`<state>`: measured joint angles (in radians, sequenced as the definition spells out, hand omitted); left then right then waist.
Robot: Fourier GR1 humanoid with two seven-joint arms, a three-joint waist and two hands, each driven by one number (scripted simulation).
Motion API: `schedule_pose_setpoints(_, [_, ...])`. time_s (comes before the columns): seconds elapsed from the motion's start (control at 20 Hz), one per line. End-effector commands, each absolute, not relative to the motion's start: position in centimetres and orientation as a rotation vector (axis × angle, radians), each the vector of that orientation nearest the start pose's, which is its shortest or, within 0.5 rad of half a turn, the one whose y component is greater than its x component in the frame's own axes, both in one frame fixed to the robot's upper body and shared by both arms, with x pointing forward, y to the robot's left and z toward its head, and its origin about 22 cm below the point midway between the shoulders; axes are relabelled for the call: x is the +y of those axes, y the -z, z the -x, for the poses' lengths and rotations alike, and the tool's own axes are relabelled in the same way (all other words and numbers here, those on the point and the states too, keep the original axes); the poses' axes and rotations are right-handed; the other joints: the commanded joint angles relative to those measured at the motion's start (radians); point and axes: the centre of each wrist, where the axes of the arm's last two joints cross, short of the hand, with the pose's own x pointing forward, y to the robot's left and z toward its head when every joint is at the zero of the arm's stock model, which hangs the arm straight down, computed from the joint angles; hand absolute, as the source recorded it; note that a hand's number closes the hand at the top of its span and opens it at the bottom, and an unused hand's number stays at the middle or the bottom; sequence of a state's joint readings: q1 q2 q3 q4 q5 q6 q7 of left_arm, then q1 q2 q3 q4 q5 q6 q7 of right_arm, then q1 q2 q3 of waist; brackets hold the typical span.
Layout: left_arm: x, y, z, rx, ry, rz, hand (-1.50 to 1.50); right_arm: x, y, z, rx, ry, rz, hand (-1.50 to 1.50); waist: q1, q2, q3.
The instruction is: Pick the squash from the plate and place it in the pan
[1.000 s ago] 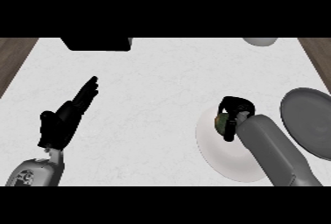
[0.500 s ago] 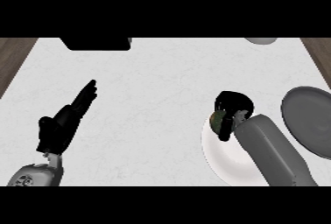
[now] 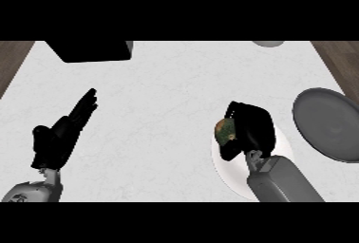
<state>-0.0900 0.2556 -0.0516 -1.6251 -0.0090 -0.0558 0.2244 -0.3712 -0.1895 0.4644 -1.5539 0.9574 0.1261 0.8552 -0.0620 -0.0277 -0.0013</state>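
The counter (image 3: 168, 90) spreads pale and faintly mottled under both hands, with brown wood strips showing at its far corners; to the right of the right hand (image 3: 254, 127), close by but apart from it, lies the pan (image 3: 329, 126), a round, dark grey, smooth dish with a slightly raised rim; beneath that hand and its grey forearm (image 3: 284, 182) sits the plate (image 3: 226, 171), white, round and glossy, mostly covered by the arm, so only its left part and a strip of its right side show; far ahead and to the left of the hand stands a flat matte black box (image 3: 91, 50), cut off by the top edge.

The right hand is black, with its fingers curled around the squash (image 3: 225, 131), which shows at the hand's left side as a small rounded lump with a rough, mottled green and tan skin; it sits over the plate's upper left rim, and I cannot tell whether it touches the plate; the left hand (image 3: 60, 140) rests well off to the left, with straight fingers pointing up and rightward, holding nothing; ahead of the right hand, a small pale grey rounded thing (image 3: 269, 43) shows at the far edge.
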Motion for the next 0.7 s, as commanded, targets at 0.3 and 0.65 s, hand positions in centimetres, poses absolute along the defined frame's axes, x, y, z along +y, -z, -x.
schedule_pose_setpoints(0.3, [25.2,-5.8,-26.6,-1.484,0.334,-0.095,0.00,-13.5,-12.1,-17.7,-1.322,-0.591,1.294,1.50,0.036,0.019,0.001])
schedule_pose_setpoints(0.65, [25.3,-5.2,-26.9,-1.498,0.349,-0.090,0.00,-18.3,-11.2,-18.0,-1.366,-0.327,1.295,1.50,0.052,0.027,0.003])
